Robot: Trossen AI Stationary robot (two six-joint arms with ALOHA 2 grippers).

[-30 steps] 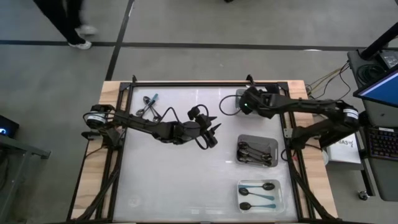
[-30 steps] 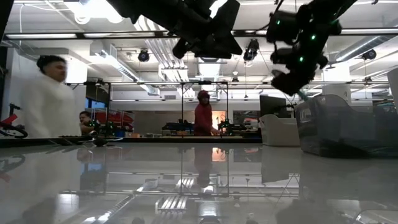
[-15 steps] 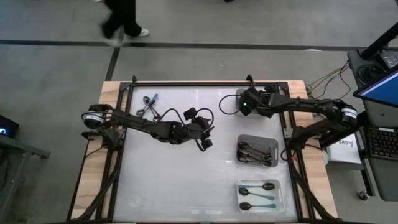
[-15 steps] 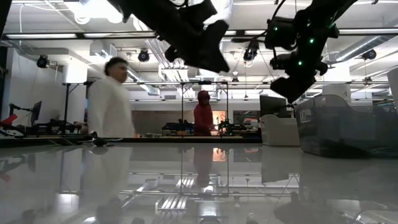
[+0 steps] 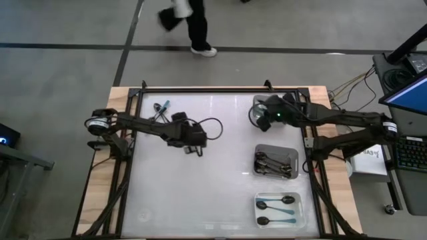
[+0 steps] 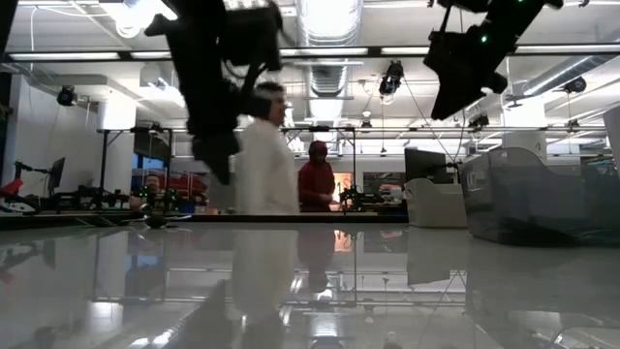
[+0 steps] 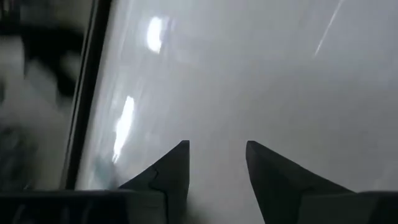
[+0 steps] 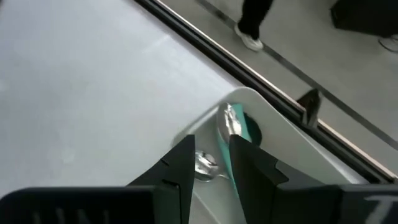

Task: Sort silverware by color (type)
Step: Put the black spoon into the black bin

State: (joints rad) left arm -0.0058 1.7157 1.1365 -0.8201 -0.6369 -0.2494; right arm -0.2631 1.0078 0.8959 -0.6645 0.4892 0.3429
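Loose spoons (image 5: 160, 110) lie in a small heap near the table's far left corner. My left gripper (image 5: 193, 149) hangs open over bare table right of that heap, nothing between its fingers (image 7: 216, 147). My right gripper (image 5: 260, 117) hovers above a pale tray (image 5: 254, 103) at the far right. Its fingers stand a small gap apart (image 8: 212, 140). Below them, silver-bowled spoons with teal handles (image 8: 230, 119) lie in that tray's corner. In the low view both grippers hang well above the tabletop, the left (image 6: 217, 163) and the right (image 6: 448, 95).
A grey tray (image 5: 261, 148) with all-metal spoons sits at right centre. A white tray (image 5: 304, 199) with black-bowled, teal-handled spoons sits near the near right corner. A translucent tray (image 6: 533, 194) rises at the right. A person (image 6: 263, 155) walks beyond the far edge.
My left gripper has swung from the table's middle toward the left edge, dropping closer to the surface. My right gripper has risen over the far right tray. A person has walked from left to right behind the table.
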